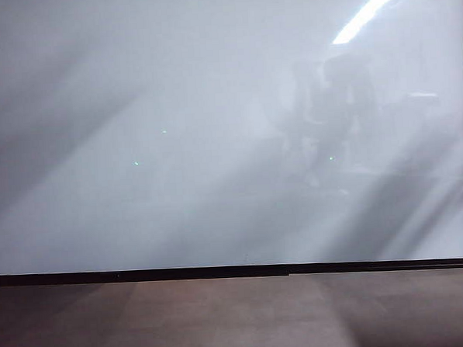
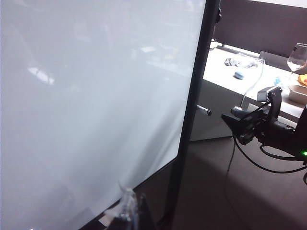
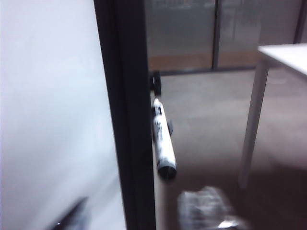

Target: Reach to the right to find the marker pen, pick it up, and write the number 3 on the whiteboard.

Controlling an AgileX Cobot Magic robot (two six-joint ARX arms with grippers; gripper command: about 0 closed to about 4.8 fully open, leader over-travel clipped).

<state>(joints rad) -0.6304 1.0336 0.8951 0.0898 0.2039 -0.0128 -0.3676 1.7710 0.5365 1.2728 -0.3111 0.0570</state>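
While the whiteboard [image 1: 214,143] fills the exterior view, both claws are hidden there. The right claw [image 3: 144,215], blurred, stands spread before the marker pen [image 3: 162,143] at the frame; the left claw's [image 2: 127,206] opening is unclear

Brown-grey floor [image 1: 224,321] fills the bottom strip before me; the whiteboard [image 1: 214,143] meets it with its black lower edge.
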